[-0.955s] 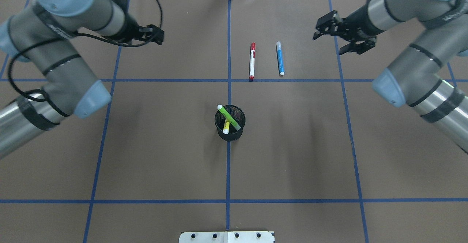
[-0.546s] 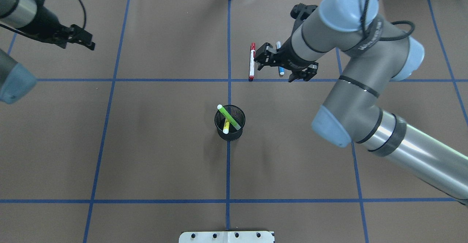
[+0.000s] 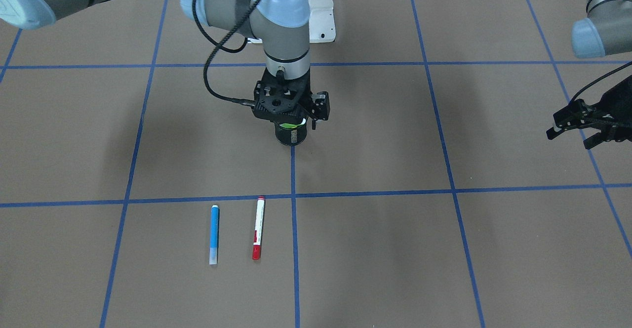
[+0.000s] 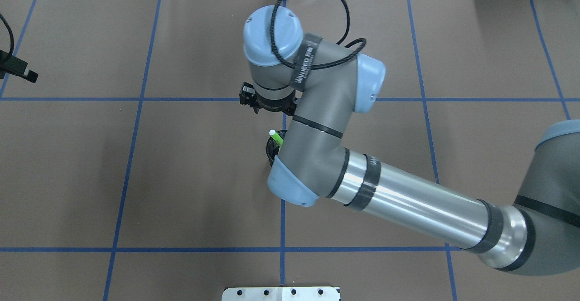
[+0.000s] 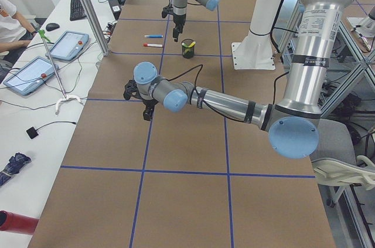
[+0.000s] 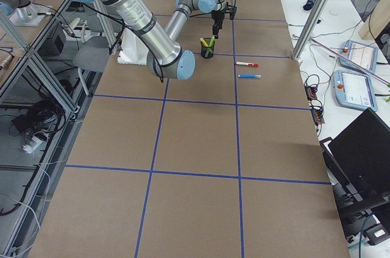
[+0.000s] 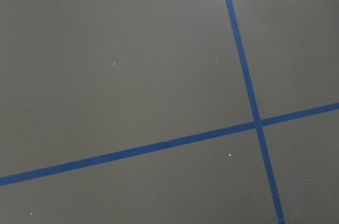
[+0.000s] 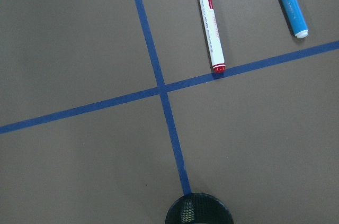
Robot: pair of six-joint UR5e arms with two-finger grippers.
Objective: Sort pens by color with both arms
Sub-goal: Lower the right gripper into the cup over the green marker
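As right end effector (image 3: 292, 119) hovers by cup (image 3: 290, 138), red pen (image 3: 258, 228) untouched.

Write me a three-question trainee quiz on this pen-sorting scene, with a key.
1. True or false: the blue pen and the red-and-white pen lie side by side on the table, outside the black mesh cup.
2. Which arm reaches to the cup? A. left B. right C. both
3. What colour is the pen sticking out of the cup in the overhead view?
Key: 1 true; 2 B, the right arm; 3 lime green.
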